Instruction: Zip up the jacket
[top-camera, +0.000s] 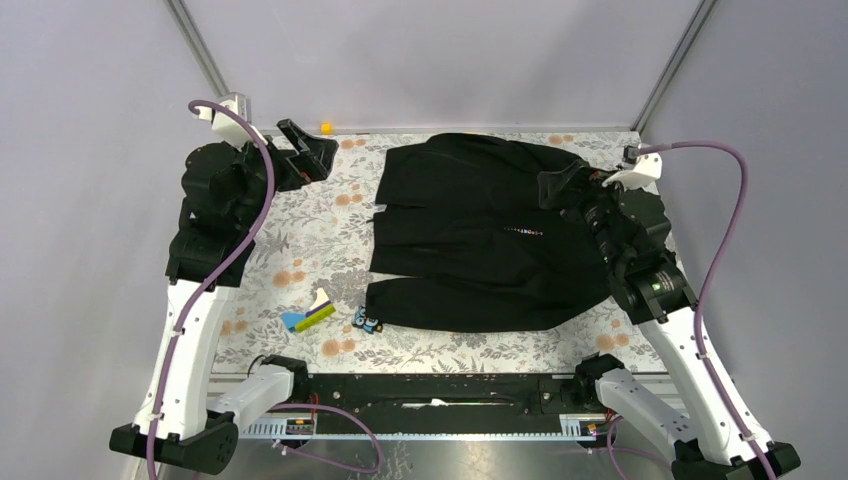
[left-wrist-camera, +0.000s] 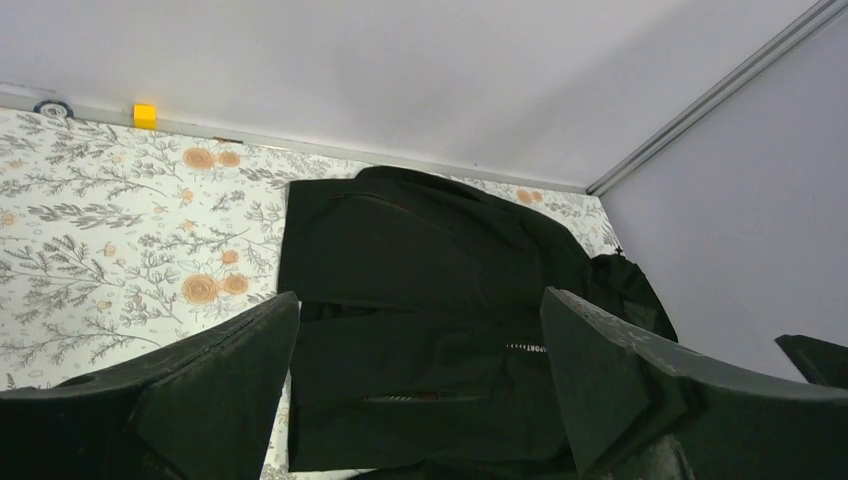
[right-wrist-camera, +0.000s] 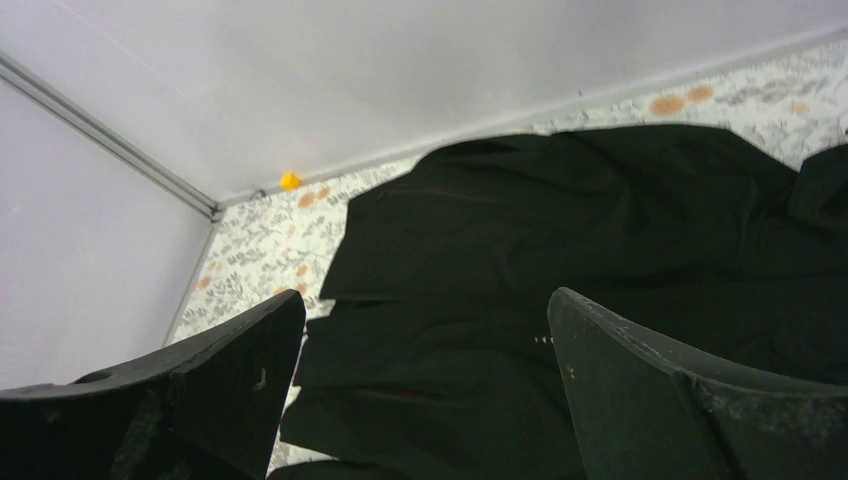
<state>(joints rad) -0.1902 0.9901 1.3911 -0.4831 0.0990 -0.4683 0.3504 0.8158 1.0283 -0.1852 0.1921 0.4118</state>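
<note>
Left jaws released, well apart from jacket (top-camera: 470, 240), right jaws released, over its edge.

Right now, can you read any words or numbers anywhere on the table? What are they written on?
Pale chest lettering on the jacket: one short line, too small and blurred to read in any view.
Coloured card near the front edge: no writing can be made out.
Nothing else shows words, numbers or signs.

You face plain pale walls (top-camera: 430, 50) across the top, metal posts (top-camera: 205, 55) in both upper corners, and a floral-covered worktop (top-camera: 300, 230) below.
</note>
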